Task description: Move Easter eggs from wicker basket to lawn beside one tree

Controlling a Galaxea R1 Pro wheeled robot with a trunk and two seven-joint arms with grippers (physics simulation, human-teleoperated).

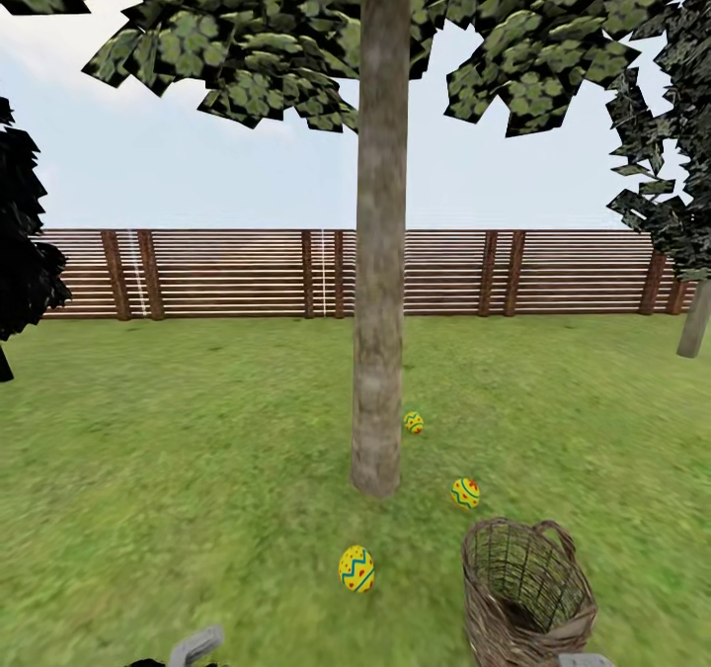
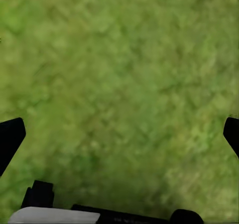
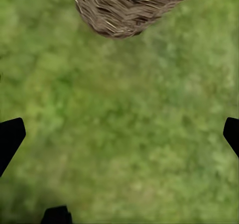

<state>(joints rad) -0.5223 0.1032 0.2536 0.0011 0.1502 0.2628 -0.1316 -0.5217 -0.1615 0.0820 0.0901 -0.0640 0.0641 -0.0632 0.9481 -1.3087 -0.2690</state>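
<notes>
Yellow eggs (image 1: pixel 356 568) on lawn (image 1: pixel 178 450) near tree (image 1: pixel 380 351); basket (image 1: pixel 528 593) empty. Left gripper (image 2: pixel 119 132) spread, right gripper (image 3: pixel 119 132) spread.

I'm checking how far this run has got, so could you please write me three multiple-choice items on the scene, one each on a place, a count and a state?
1. Where does the basket stand?
A. On the grass right of the trunk's foot
B. Against the fence
C. Behind the trunk

2. How many eggs lie on the lawn?
A. One
B. Two
C. Three

3. How do the left gripper's fingers stand?
A. Shut on an egg
B. Wide apart, holding nothing
C. Shut on the basket rim

Answers:
1 A, it stands near the tree, on its right.
2 C, egg, egg and egg ring the trunk.
3 B, bare grass lies between them.
</notes>
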